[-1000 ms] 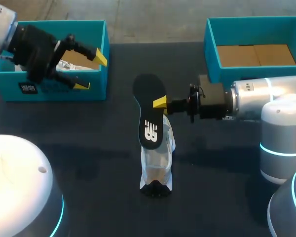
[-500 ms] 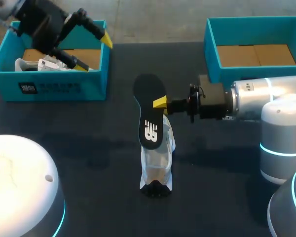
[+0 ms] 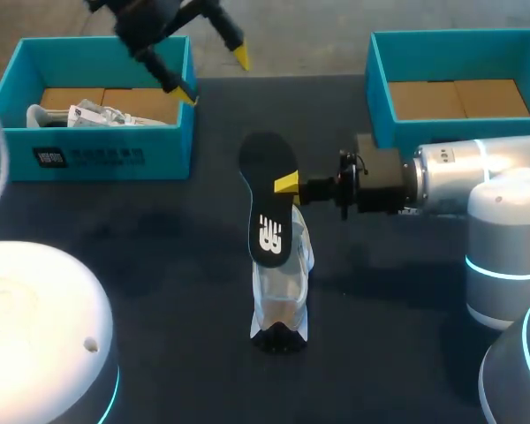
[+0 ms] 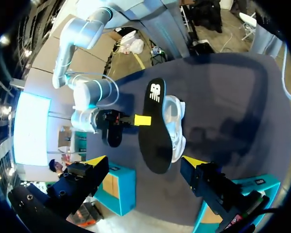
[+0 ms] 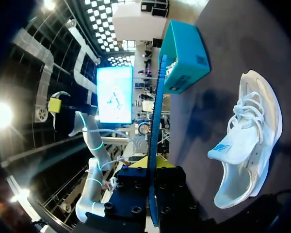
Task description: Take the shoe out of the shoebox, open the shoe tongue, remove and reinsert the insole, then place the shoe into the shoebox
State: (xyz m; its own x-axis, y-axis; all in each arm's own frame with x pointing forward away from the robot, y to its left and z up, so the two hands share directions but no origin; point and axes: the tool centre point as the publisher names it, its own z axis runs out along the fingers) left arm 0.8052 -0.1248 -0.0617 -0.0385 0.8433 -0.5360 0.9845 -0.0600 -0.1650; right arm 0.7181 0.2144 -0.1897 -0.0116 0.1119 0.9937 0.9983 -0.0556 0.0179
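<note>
A white shoe stands on the dark table, toe toward the far edge. My right gripper is shut on the black insole, which hangs above the shoe. In the right wrist view the insole shows edge-on between the fingers of that gripper, with the shoe beside it on the table. My left gripper hangs open and empty near the far edge, beside the left shoebox. Ahead of the left gripper are the insole and the shoe.
The teal left shoebox holds a white shoe and paper. A second teal box with a cardboard floor stands at the far right, just behind my right arm.
My left arm has swung from over the left shoebox toward the far edge and rightward, still open. The right gripper, insole and shoe have not moved.
</note>
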